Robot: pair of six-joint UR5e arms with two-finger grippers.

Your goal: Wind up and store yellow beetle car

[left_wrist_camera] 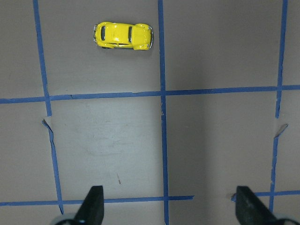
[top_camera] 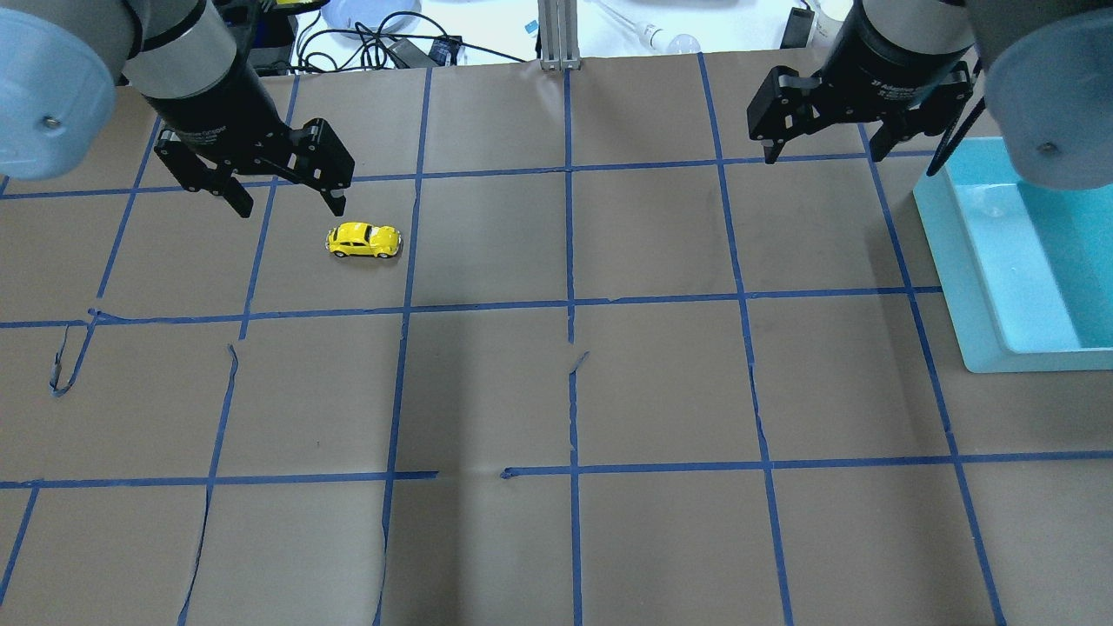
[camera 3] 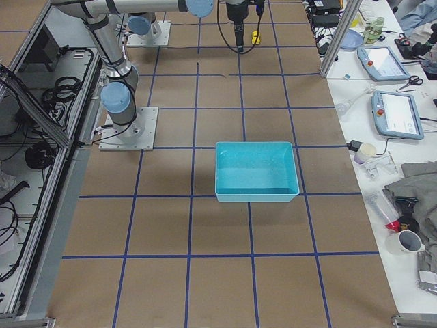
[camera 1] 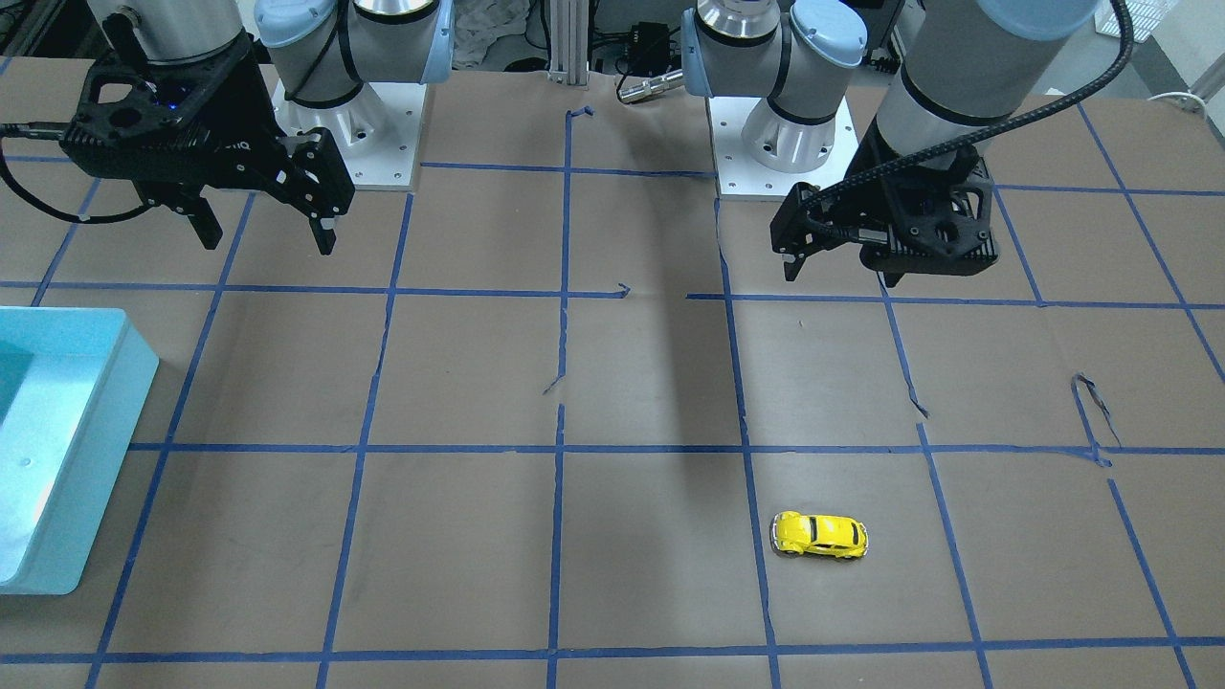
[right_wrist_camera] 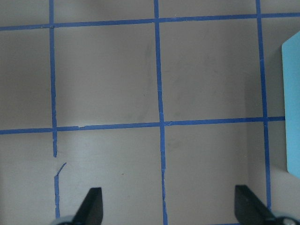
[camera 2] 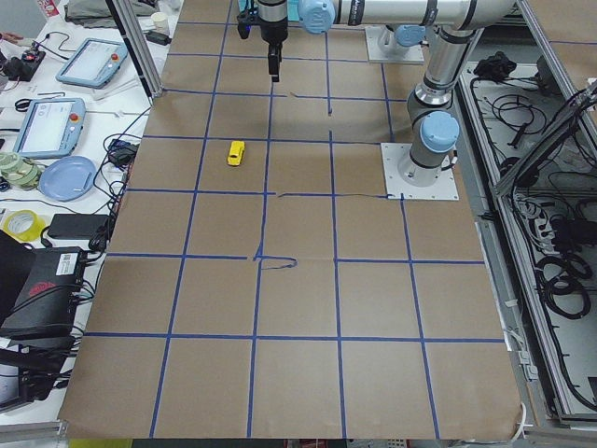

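Observation:
The yellow beetle car (top_camera: 364, 241) stands on its wheels on the brown paper table, in the left half of the overhead view. It also shows in the front view (camera 1: 820, 536), the left wrist view (left_wrist_camera: 123, 35) and the left side view (camera 2: 236, 152). My left gripper (top_camera: 287, 198) hangs open and empty above the table, a little behind and left of the car. In the left wrist view its fingertips (left_wrist_camera: 95, 199) are far from the car. My right gripper (top_camera: 819, 156) hangs open and empty near the teal bin (top_camera: 974, 287).
The teal bin, an open tray, stands at the right edge of the overhead view; it also shows in the front view (camera 1: 96, 421) and the right side view (camera 3: 256, 195). Blue tape lines grid the paper. Tablets, cups and cables lie on side benches beyond the table.

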